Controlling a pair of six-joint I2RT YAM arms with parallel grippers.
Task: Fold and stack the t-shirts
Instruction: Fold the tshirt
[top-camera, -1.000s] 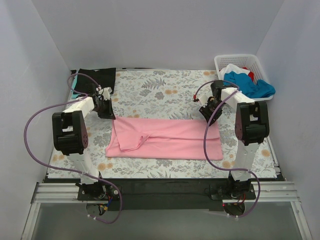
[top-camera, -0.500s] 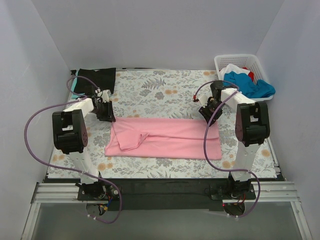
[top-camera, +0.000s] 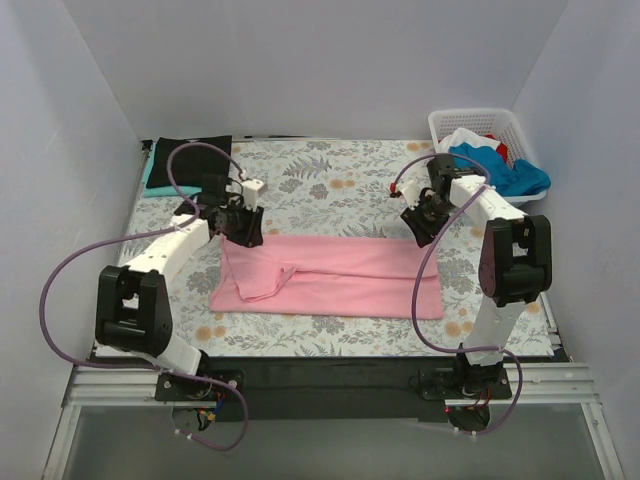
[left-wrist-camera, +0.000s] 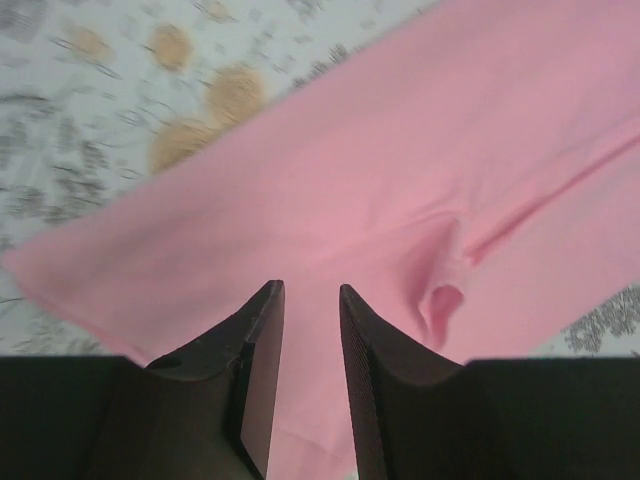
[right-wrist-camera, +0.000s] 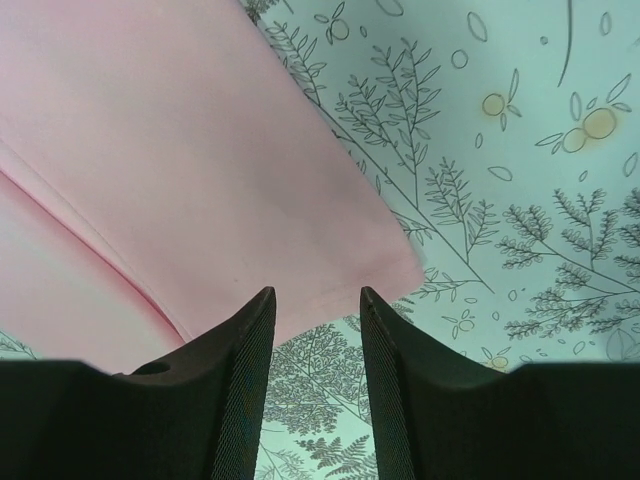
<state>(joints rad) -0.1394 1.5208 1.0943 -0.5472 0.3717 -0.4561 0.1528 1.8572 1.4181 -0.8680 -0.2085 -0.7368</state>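
The pink t-shirt (top-camera: 330, 275) lies folded into a long strip across the middle of the floral tablecloth (top-camera: 320, 175). My left gripper (top-camera: 243, 226) hovers over its far left corner. In the left wrist view the jaws (left-wrist-camera: 310, 290) stand a little apart, with pink cloth (left-wrist-camera: 400, 150) below them. My right gripper (top-camera: 420, 222) is open just over the strip's far right corner. In the right wrist view (right-wrist-camera: 317, 292) the cloth's corner (right-wrist-camera: 150, 130) lies just ahead of the fingertips. A black t-shirt (top-camera: 195, 155) lies on a teal one (top-camera: 150, 182) at the back left.
A white lattice basket (top-camera: 470, 120) at the back right holds a blue t-shirt (top-camera: 505, 172), a white one and a bit of red. White walls close in on the left, back and right. The table's front edge is a black strip.
My left arm has swung right and stretched out, bringing its gripper from beside the shirt's left edge to over its far left corner. The right gripper has barely moved. The shirt lies as before.
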